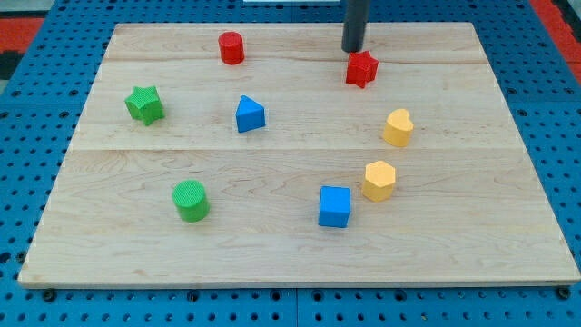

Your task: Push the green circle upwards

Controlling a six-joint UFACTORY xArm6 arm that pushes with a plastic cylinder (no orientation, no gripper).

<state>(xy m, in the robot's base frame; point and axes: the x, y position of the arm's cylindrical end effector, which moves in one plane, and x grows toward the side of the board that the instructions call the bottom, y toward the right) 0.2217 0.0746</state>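
Standing near the view's top edge of the wooden counter (290, 263), my tip (352, 49) sits just above the red star block (361, 69), close to it; contact cannot be confirmed. My tool is a plain rod, with nothing to spread or pinch. The green circle (191, 201) lies at lower left, well apart from my tip. Also noted: a green star (144, 104) at left, a red cylinder (231, 47) at top, a blue triangle (250, 114) near centre, a blue cube (334, 206) beside a yellow hexagon (379, 180), and a yellow heart-like block (397, 127) above these.
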